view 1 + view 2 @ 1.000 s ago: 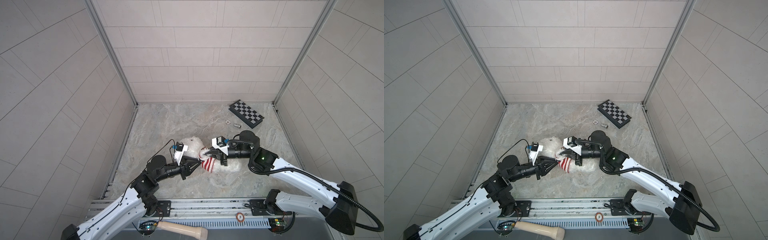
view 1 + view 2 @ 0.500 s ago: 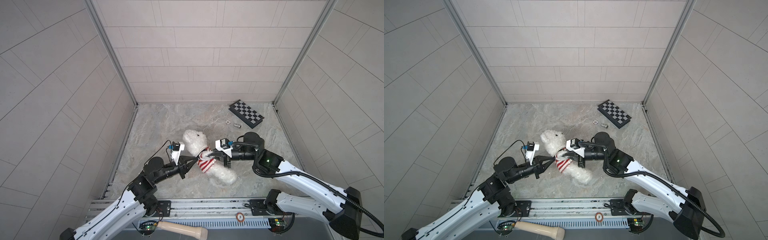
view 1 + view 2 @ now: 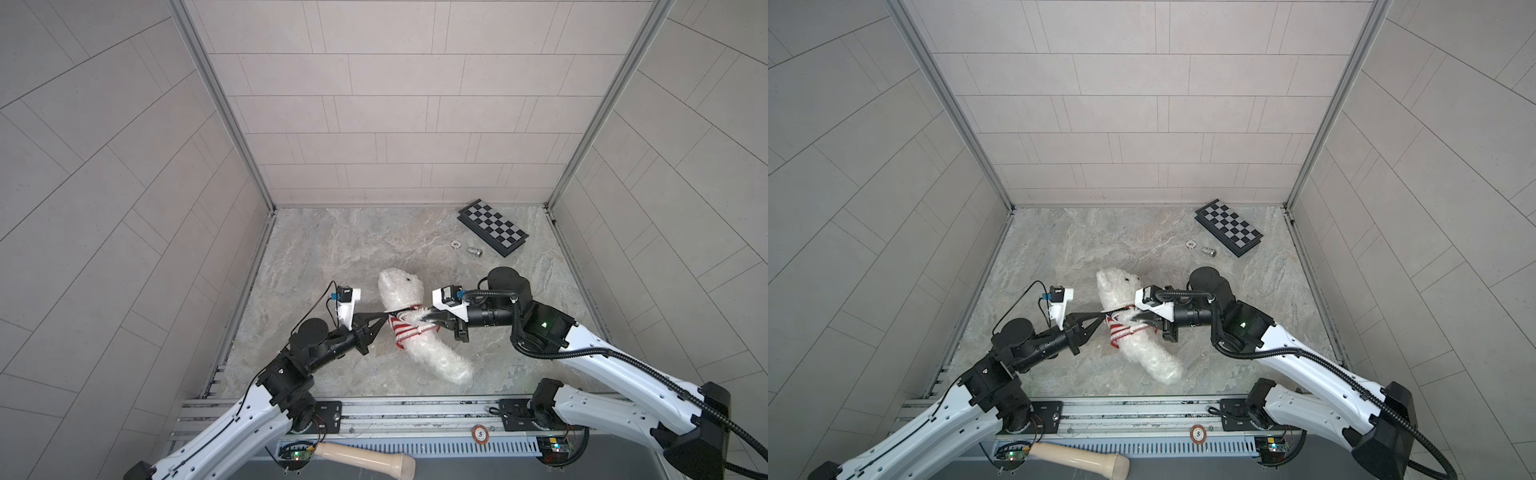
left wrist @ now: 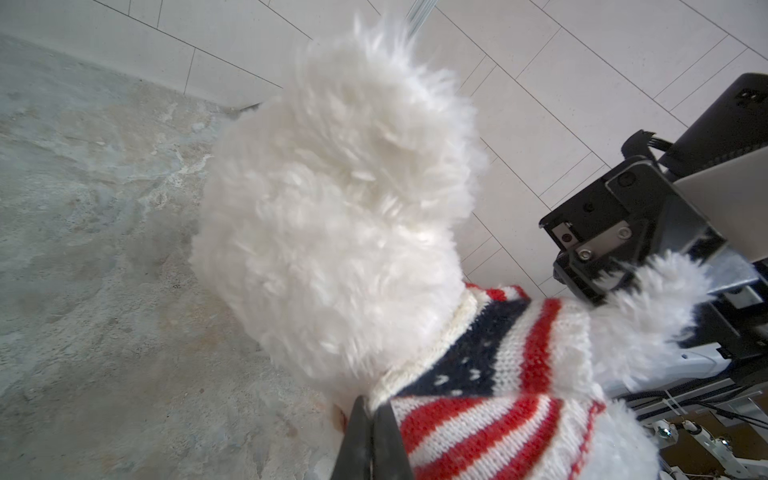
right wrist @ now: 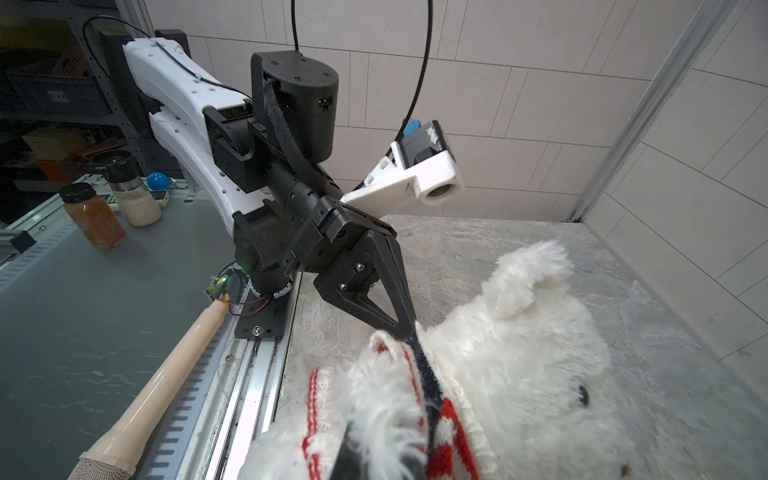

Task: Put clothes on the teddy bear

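Note:
The fluffy white teddy bear [image 3: 436, 357] hangs stretched between both grippers, head [image 3: 1119, 286] toward the back wall, in both top views. A red, white and navy knit sweater [image 3: 405, 330] sits round its neck and chest. My left gripper [image 3: 384, 320] is shut on the sweater's white collar edge [image 4: 415, 365], its tips [image 4: 372, 405] pressed together. My right gripper [image 3: 426, 318] is shut at the bear's arm [image 4: 648, 307], which pokes out of a sleeve. Its tips [image 5: 378, 457] are buried in fur beside the striped cuff [image 5: 316, 415]. The bear's lower body rests on the marble floor.
A folded chessboard [image 3: 492, 226] lies at the back right, with a small white disc [image 3: 456, 243] and a metal piece [image 3: 473, 251] beside it. The arms' metal rail [image 3: 395, 411] runs along the front. A beige handle [image 3: 365, 457] lies in front of it. Jars [image 5: 93, 216] stand outside the cell.
My left gripper closed on the sweater's collar. The bear turned, its head now pointing more to the back and its lower body more to the front, and both grippers rose slightly apart.

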`<action>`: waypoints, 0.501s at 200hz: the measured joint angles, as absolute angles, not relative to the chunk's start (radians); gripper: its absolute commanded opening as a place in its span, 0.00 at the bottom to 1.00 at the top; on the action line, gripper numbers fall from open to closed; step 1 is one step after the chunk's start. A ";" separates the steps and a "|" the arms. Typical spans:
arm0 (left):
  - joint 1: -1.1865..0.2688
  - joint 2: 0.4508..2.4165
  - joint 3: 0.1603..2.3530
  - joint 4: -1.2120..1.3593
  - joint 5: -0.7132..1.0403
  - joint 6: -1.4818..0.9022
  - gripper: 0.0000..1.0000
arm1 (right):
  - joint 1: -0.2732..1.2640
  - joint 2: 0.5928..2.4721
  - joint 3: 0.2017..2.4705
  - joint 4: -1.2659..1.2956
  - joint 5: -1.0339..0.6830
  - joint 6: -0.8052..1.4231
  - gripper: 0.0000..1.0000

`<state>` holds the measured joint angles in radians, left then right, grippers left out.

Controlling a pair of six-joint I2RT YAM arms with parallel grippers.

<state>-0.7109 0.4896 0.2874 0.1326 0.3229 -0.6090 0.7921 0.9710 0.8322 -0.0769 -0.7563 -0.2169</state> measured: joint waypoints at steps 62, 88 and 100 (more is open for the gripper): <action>-0.733 0.556 0.312 0.135 0.381 -0.543 0.38 | 0.797 0.989 0.826 0.030 -0.733 -0.177 0.00; -0.741 0.542 0.320 0.096 0.377 -0.514 0.67 | 0.798 0.989 0.826 0.072 -0.720 -0.167 0.00; -0.742 0.518 0.323 0.070 0.373 -0.504 0.75 | 0.797 0.989 0.826 0.080 -0.713 -0.166 0.00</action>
<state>-0.7418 0.5179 0.3229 0.0704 0.3725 -0.5041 0.7975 0.9890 0.8261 0.0803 -0.7128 -0.1661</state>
